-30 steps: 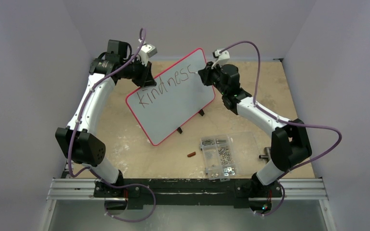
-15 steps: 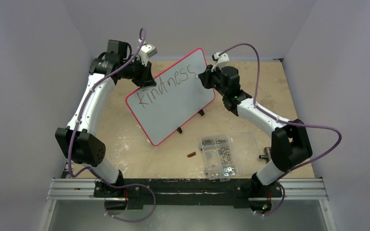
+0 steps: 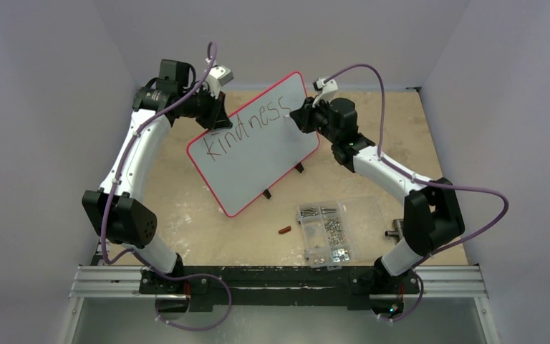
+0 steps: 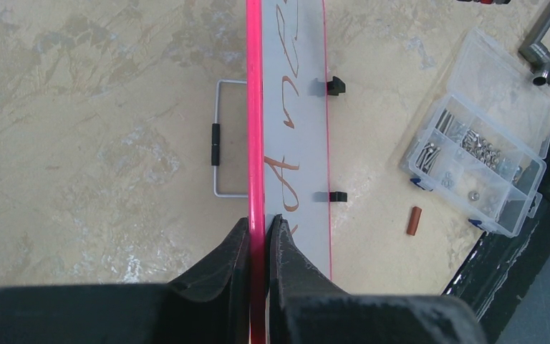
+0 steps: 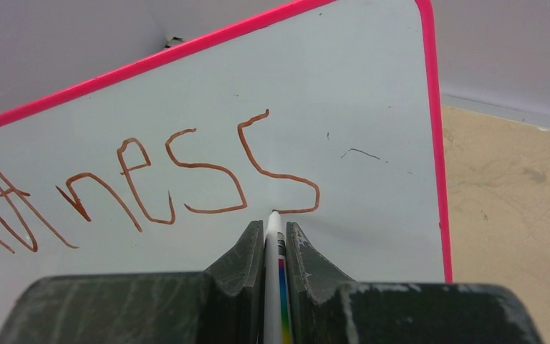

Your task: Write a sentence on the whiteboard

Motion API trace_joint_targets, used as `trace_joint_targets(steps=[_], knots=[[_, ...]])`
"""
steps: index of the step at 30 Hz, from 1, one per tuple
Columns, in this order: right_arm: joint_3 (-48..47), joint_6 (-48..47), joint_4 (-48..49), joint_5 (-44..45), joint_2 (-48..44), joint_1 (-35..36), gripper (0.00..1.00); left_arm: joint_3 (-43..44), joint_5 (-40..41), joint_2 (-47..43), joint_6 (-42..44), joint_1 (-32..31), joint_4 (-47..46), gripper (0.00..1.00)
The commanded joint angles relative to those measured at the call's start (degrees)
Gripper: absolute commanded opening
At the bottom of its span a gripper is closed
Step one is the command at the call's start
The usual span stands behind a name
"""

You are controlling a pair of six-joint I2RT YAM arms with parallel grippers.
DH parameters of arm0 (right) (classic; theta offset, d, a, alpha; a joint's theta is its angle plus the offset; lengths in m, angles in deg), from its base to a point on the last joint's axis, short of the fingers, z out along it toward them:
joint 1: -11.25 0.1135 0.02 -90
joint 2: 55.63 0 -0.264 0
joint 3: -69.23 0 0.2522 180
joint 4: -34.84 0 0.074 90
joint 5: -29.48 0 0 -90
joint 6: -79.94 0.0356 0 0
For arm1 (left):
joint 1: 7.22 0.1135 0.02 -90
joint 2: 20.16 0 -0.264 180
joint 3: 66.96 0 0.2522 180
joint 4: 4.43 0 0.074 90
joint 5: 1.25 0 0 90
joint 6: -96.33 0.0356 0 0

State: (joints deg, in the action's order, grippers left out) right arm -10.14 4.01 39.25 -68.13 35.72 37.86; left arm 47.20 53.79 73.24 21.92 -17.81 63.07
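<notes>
Whiteboard (image 3: 258,161) propped at a tilt on its clip feet on the counter (image 3: 186,215), between the two arms. The left pincer (image 4: 260,222) is clenched on the board's pink rim along its top edge, steadying it. The right pincer (image 5: 273,228) is clenched on a marker (image 5: 272,301) at the board's upper right, the tip at the tail of the final "s" (contact with the surface cannot be confirmed). One word, "kindness" (image 3: 249,123), runs along the board's top. Step in hand, as judged: finishing the first word. The next move calls for lifting the tip and carrying it to the bare area below the word.
</notes>
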Motion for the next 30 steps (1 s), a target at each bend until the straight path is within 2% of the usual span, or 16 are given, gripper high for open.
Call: trace_joint_targets(steps=[1,6,16,26,30], knots=[[-1.9,0.6,1.7,-1.9,-3.3,0.4,0.0,-1.0,3.0,-1.1,5.3,-0.7,1.6,0.0],[1.2,0.8,0.8,-0.4,-7.4,0.5,0.0,-0.9,3.0,-1.1,5.2,-0.7,1.6,0.0],[6.2,4.5,0.4,-4.8,-12.8,0.9,0.0,-0.7,3.7,-0.8,4.3,-0.7,1.4,0.0],[9.0,-0.3,-3.4,1.2,-17.2,8.3,0.0,0.2,4.1,-1.2,2.0,-0.8,1.1,0.0],[10.9,-1.2,-1.9,0.6,-18.3,10.8,0.0,0.2,3.8,-1.4,1.5,-0.8,1.0,0.0]])
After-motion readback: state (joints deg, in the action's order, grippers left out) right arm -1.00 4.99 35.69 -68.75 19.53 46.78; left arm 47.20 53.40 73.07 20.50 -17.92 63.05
